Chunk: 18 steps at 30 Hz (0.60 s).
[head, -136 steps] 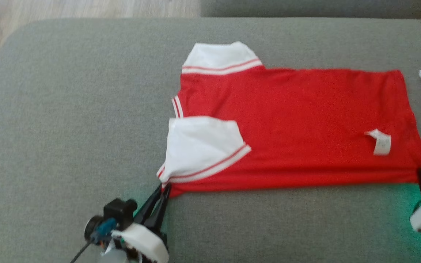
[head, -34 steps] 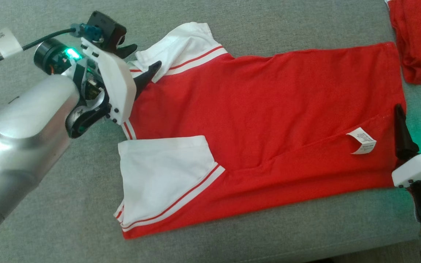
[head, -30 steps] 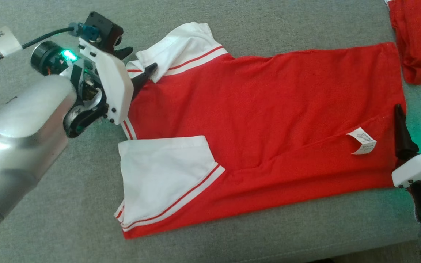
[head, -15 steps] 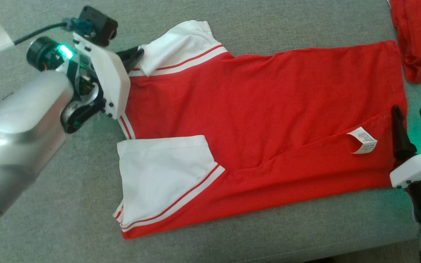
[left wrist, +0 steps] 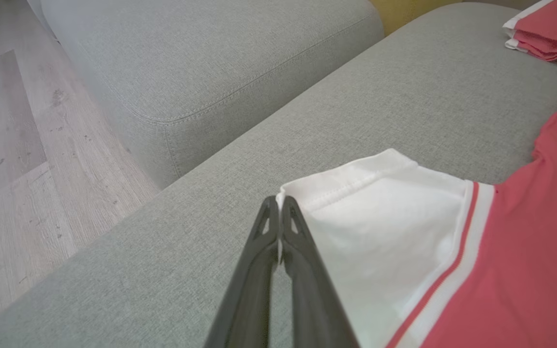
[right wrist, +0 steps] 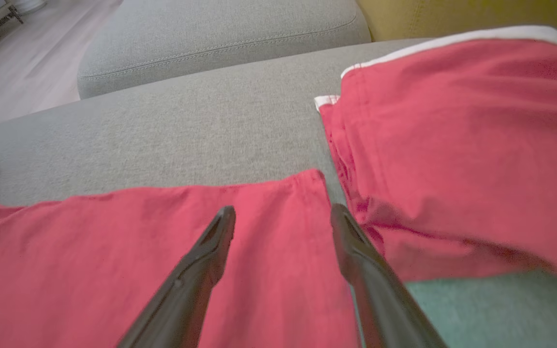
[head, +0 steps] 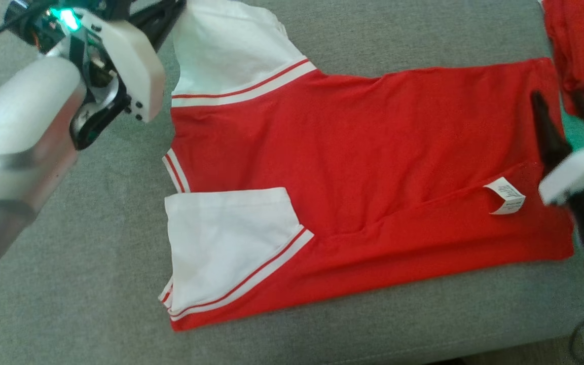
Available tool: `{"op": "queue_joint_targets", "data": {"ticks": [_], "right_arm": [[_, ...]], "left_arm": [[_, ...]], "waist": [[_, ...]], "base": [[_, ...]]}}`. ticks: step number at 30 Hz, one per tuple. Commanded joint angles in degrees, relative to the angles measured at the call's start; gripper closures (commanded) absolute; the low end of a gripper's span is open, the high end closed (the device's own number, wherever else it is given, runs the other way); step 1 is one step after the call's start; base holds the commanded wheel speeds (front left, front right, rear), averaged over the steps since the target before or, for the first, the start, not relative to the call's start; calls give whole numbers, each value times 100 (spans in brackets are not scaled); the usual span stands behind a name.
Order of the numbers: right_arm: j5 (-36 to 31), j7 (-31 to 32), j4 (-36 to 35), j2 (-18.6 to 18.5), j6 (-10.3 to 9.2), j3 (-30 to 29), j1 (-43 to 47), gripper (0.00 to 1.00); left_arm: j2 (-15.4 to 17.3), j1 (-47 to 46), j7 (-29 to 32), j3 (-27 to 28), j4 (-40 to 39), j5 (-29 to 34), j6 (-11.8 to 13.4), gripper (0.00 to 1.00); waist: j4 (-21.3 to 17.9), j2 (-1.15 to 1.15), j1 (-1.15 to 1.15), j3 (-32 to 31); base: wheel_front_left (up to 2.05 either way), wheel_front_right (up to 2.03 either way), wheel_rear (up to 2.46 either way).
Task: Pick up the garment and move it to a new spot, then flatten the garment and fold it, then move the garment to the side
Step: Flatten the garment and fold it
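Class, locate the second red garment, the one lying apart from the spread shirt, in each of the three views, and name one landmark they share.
Head view: second red garment, top right corner, past the shirt's hem.
Left wrist view: the garment small, top right corner, far across the grey cushion.
Right wrist view: the garment large, across the right half.
Shared landmark: the spread shirt beside it.

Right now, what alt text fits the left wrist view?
The left gripper, shut, pinches the corner of a white sleeve on a red shirt lying on a grey cushion. Beyond are a second cushion, a wood floor and another red garment at upper right.
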Motion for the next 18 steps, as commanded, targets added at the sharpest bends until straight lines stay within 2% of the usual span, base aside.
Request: {"op": "queue_joint_targets", "data": {"ticks": [1,8,12,14,15,17,18], "right_arm": [[52,191,41,-234,-5,157,-344,0],[-6,665,931,-530,-5,287,-1239,0],[-1,741,1172,-609,-5,331,-1443,0],[16,743,1281,-632,-5,353,-1527,14],[27,744,1328,-642,-5,363,-1559,29],[34,740,1405,-668,-5,391,-1607,53],[38,752,1453,-677,-5,386,-1626,57]], "left_arm": [[117,-386,-92,229,-3,60,12,100],[2,-578,-289,73,161,149,11,100],[-57,-617,-348,15,231,137,11,100],[-85,-631,-374,-24,261,116,11,100],[-95,-637,-385,-45,272,103,11,100],[-112,-653,-404,-84,287,75,11,100],[-117,-659,-413,-102,294,60,10,100]], "waist": [[30,0,0,40],[168,0,0,149],[223,0,0,163],[244,0,0,165],[254,0,0,166],[269,0,0,169],[275,0,0,170]], "base": [[0,0,0],[0,0,0],[0,0,0],[0,0,0],[0,0,0],[0,0,0],[0,0,0]]}}
